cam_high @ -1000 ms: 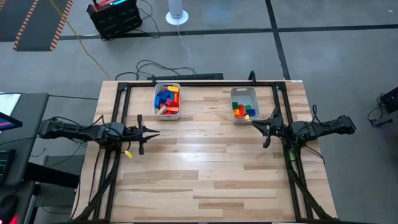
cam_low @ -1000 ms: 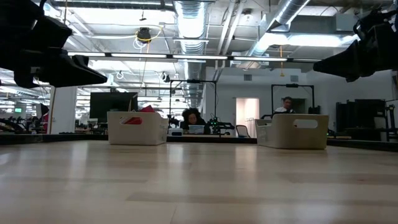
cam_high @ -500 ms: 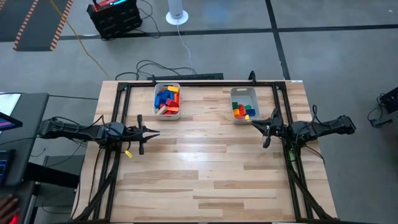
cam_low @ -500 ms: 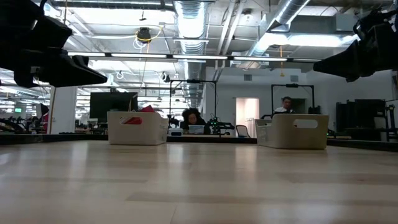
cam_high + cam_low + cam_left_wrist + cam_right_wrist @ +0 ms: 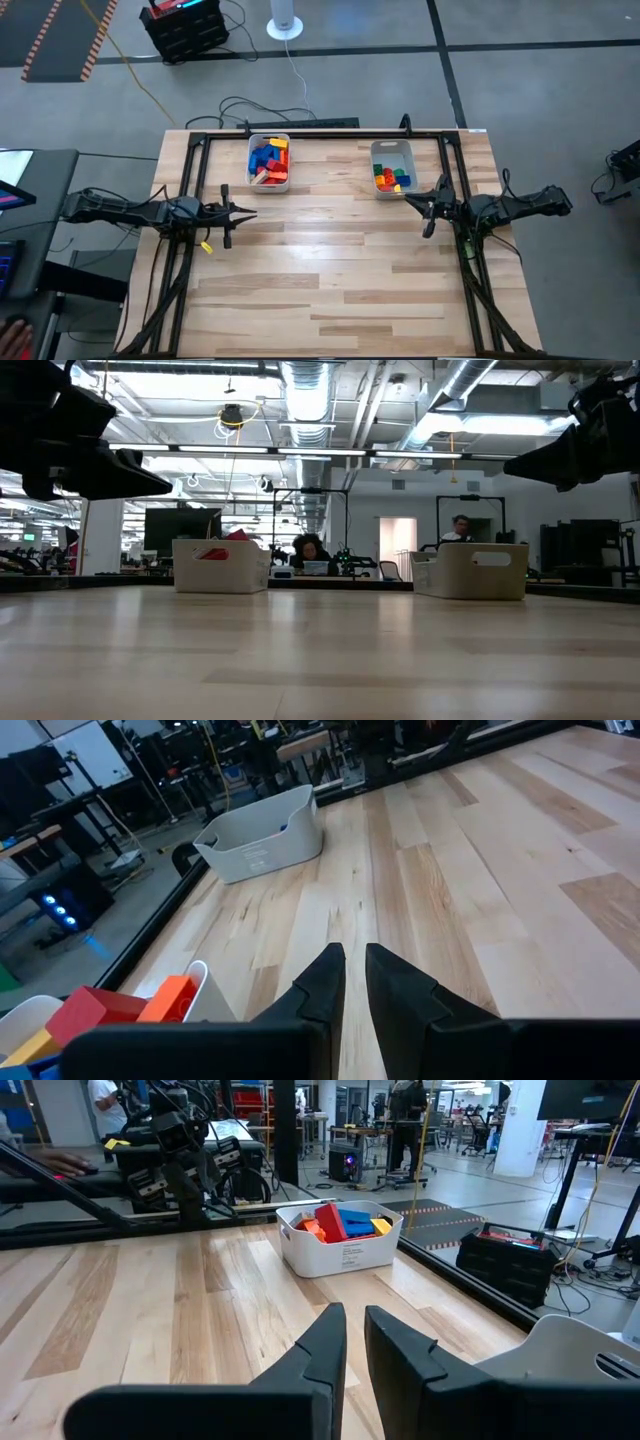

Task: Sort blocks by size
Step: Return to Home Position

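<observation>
Pale plank table (image 5: 330, 270), chunky blocks (image 5: 265, 158) in two white bins (image 5: 373, 165), left pincer (image 5: 251, 212) and right pincer (image 5: 408, 197) together.

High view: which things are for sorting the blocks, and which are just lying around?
For the job:
- blocks in left bin, left bin
- blocks in right bin, right bin
- left tool, right tool, parked at the table's sides

Just lying about:
- black crate
- white cylinder
- floor cables

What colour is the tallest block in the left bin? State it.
Red block, best seen in the right wrist view.
</observation>
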